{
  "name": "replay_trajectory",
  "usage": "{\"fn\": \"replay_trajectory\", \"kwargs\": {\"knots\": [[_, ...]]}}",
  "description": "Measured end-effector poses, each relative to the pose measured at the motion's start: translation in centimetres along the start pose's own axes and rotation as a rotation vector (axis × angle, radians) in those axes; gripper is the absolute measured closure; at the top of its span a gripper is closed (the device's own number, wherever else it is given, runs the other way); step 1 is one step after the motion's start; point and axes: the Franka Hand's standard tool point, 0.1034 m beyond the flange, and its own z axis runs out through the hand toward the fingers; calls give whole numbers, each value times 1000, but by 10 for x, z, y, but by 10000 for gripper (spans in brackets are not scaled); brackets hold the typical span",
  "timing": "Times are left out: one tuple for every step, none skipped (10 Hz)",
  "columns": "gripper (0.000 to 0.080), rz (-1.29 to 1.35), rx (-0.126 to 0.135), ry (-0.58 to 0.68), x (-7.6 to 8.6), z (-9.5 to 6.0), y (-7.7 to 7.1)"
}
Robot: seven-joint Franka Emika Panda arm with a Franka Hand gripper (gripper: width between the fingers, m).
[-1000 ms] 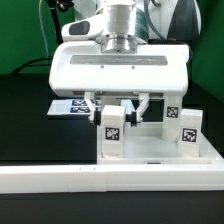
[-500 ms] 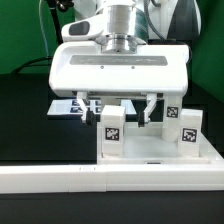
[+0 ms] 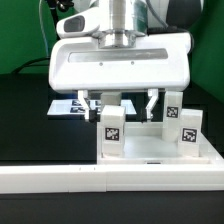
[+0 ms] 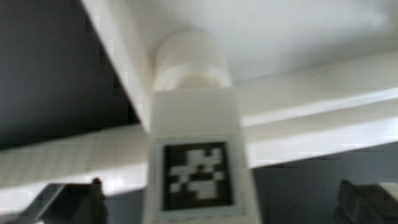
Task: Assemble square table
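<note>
The square table top (image 3: pixel 150 150) lies upside down against the L-shaped wall, with white tagged legs standing in its corner sockets. The front leg at the exterior view's left (image 3: pixel 112 129) stands upright, and two more legs (image 3: pixel 186 131) (image 3: pixel 172 103) show to its right. My gripper (image 3: pixel 122 102) hangs just above and behind that front leg, jaws spread wide and empty. In the wrist view the same leg (image 4: pixel 192 110) runs between my dark fingertips (image 4: pixel 71 202) without touching them, and the gripper (image 4: pixel 222 205) is open.
The long white L-shaped wall (image 3: pixel 90 176) runs along the front of the table top. The marker board (image 3: pixel 68 107) lies flat on the black table behind, at the exterior view's left. A green backdrop stands behind.
My jaws have spread wider and the gripper has stayed at about the same height. The leg and table top stay put.
</note>
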Motion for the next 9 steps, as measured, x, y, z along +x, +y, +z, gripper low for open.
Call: {"fn": "replay_trajectory", "kwargs": {"knots": [[151,43,18,-106,0,-2,-5],[151,50,25,-144,5,-3,-3],[151,55,24,-144,7,-2,1],[151,51,24,-145,5,-1,-1],[151,50,24,-146,5,-1,-1],[151,51,23,-146,5,-1,-1],[151,54,22,-151,5,-1,1],[151,69,26,-249,-1,-2,5],[151,91,34,-308,2,-6,4]]}}
